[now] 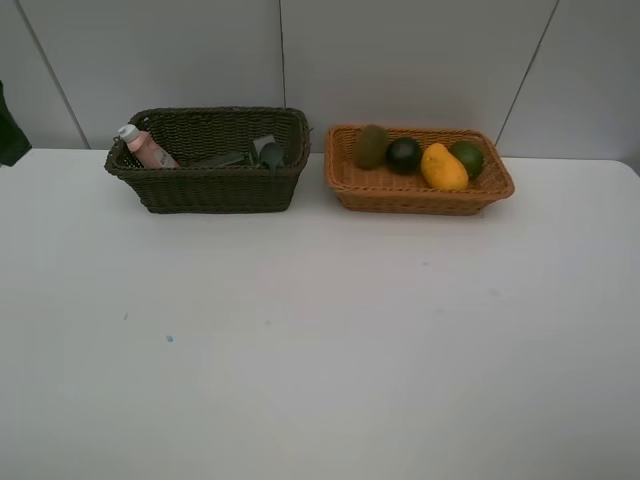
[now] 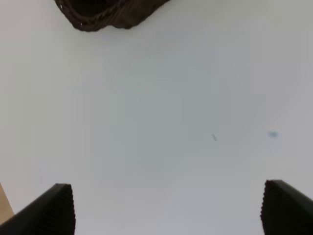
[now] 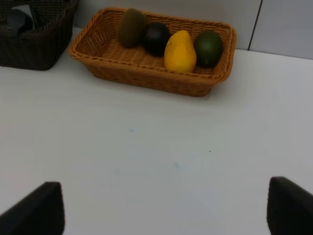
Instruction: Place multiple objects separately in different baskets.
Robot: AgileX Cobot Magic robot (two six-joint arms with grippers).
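Observation:
The dark brown-green basket (image 1: 210,190) stands at the back left and holds the pink bottle (image 1: 148,148) and the dark grey bottle (image 1: 271,154). To its right, the orange-tan basket (image 1: 415,195) holds a row of kiwi (image 1: 371,146), mangosteen (image 1: 404,154), mango (image 1: 443,167) and lime (image 1: 467,157). Only part of my left gripper shows in the high view. My left gripper (image 2: 168,210) is open over bare table, well short of the dark basket's corner (image 2: 105,12). My right gripper (image 3: 164,208) is open and empty, in front of the orange-tan basket (image 3: 146,78) and its mango (image 3: 180,51).
The white table (image 1: 320,340) runs from the baskets to the near edge, with a few small blue specks (image 1: 169,339). A grey panelled wall stands right behind the baskets. A dark shape (image 1: 8,130) shows at the left edge.

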